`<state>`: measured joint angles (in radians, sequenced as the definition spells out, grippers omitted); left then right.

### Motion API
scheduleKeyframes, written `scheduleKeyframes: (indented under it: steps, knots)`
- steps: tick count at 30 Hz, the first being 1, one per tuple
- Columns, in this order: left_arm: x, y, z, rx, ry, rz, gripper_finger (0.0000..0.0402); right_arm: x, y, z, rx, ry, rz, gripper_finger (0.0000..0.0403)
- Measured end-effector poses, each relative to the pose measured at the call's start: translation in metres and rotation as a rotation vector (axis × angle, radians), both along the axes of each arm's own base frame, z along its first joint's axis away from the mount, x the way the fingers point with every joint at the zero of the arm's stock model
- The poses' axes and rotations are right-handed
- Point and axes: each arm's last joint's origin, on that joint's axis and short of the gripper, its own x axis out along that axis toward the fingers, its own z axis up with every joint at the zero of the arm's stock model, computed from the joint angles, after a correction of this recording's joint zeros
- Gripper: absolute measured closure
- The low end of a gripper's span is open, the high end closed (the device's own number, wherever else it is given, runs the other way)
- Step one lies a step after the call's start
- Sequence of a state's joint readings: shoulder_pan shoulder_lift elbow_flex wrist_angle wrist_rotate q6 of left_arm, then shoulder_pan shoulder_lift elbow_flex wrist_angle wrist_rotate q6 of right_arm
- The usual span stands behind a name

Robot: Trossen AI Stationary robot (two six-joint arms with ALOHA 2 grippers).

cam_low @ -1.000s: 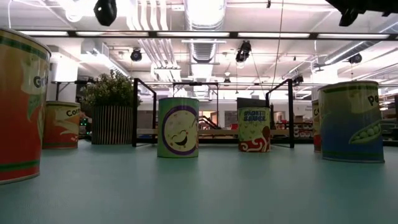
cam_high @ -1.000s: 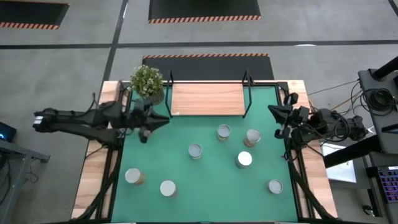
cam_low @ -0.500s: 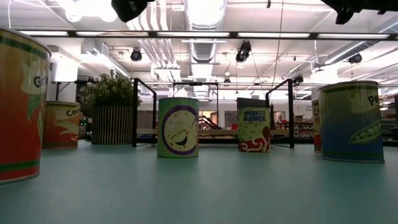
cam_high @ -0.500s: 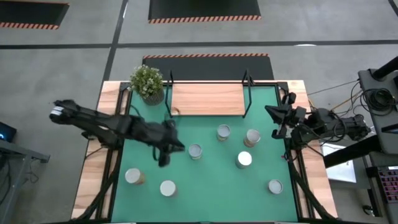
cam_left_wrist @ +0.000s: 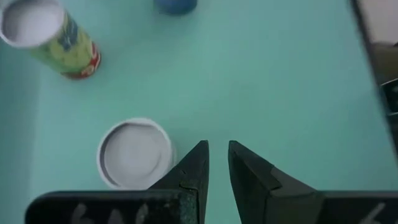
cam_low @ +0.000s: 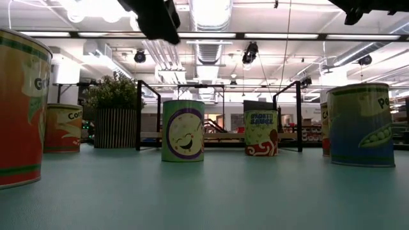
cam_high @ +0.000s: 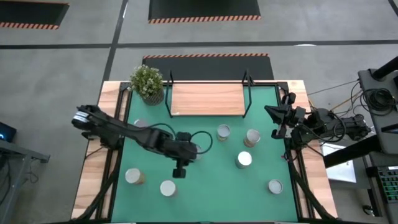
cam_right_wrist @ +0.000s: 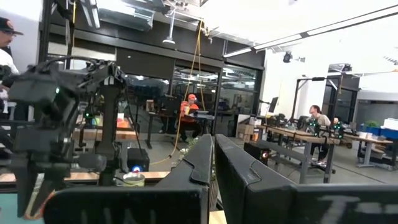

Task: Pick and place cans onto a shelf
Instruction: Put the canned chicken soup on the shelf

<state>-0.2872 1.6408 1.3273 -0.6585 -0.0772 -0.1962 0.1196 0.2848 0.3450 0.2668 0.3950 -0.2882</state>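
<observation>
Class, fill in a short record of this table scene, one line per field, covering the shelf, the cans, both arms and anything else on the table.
shelf: at the far edge of the green mat, no cans on it
cans: eight tops show from above, all upright on the mat
left gripper: reached out over the middle of the mat, jaws nearly together, holding nothing
right gripper: at the table's right edge, jaws shut, empty
potted plant: beside the shelf's left end
</observation>
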Motion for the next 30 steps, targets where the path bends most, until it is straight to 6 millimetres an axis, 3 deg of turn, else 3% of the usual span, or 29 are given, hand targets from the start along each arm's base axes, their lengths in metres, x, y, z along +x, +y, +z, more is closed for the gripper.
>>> scheduleKeyframes:
  steps: [7,16,20,24,30]
  knots:
    - [0.012,0.002,-0.018,0.025,0.094,0.037,0.0297,0.0,0.0,0.0,0.0,0.001,0.0,0.0394]
    - [0.022,0.015,-0.035,0.16,0.12,0.138,0.0144,0.0,0.0,-0.001,-0.001,0.008,0.001,0.0394]
    - [0.024,0.021,-0.038,0.184,0.128,0.125,0.0093,0.001,0.0,-0.002,-0.002,0.018,0.001,0.0394]
    - [0.027,0.025,-0.039,0.176,0.128,0.108,0.0065,0.001,0.0,-0.003,-0.005,0.029,0.0,0.0394]
    - [0.028,0.031,-0.04,0.179,0.127,0.104,0.006,0.001,0.0,-0.003,-0.006,0.031,0.0,0.0394]
